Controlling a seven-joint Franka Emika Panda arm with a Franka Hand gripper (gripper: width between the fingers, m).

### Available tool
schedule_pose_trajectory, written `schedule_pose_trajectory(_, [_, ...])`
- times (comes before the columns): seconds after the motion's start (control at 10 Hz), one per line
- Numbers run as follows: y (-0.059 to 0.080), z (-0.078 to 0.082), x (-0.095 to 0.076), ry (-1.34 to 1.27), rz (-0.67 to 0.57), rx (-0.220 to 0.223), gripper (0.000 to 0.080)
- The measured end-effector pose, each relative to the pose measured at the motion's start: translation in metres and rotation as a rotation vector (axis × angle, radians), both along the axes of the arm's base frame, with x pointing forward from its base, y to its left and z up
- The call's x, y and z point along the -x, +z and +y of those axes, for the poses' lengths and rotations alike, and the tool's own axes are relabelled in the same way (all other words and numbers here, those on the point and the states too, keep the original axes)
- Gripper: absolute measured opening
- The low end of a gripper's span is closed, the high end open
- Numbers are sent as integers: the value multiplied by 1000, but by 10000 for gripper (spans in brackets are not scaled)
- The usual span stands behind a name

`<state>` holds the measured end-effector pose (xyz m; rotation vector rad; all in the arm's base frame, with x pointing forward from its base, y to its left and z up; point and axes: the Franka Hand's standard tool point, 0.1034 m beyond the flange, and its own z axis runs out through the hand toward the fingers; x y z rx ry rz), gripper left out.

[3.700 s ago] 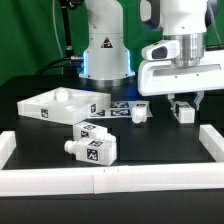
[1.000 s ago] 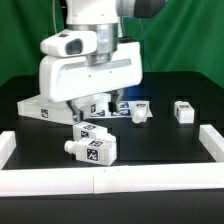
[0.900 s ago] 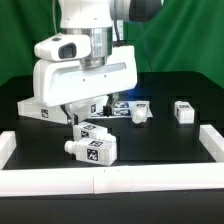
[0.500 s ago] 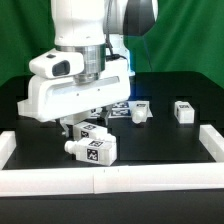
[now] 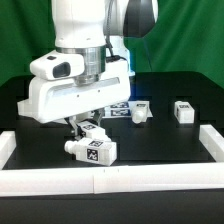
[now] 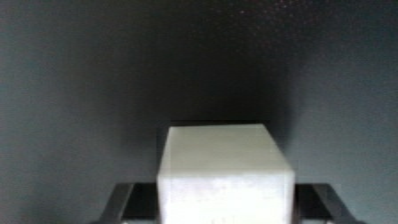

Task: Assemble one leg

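Note:
Two white legs with tag stickers lie at the front left in the exterior view, one (image 5: 97, 132) just behind the other (image 5: 92, 151). My gripper (image 5: 76, 126) is down at the table on the end of the rear leg. In the wrist view this leg (image 6: 224, 170) fills the space between my fingers (image 6: 135, 198), which sit against its two sides. The gripper (image 6: 224, 205) looks shut on it. The leg still rests on the black table.
Two more legs lie at the back, one (image 5: 141, 112) mid-table and one (image 5: 183, 110) at the exterior view's right. The marker board (image 5: 122, 110) lies beside them. The tabletop panel is hidden behind my hand. A white wall (image 5: 110, 181) rims the table's front and sides.
My arm has swung from the exterior view's right to the front left and come down over the two legs. In the last second the fingers dropped around the rear leg.

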<state>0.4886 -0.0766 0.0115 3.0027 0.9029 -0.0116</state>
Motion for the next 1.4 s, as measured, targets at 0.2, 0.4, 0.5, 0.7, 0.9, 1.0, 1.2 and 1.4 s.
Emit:
schedule_pose_trajectory(0.2, [0,-16,9,24,6,8,284])
schedule_pose_trajectory(0.4, [1,-48,23,53,18,16,284])
schedule_pose_trajectory(0.5, [1,-64,32,57,24,20,284])
schedule_pose_trajectory(0.7, [0,-94,49,56,31,26,285])
schedule_pose_trajectory(0.9, [0,-103,53,44,22,32,285])
schedule_pose_trajectory(1.0, [0,-103,53,44,18,34,285])
schedule_pose_trajectory(1.2, [-1,-104,53,44,18,34,310])
schedule_pose_trajectory(1.4, [-1,-103,53,44,19,34,502])
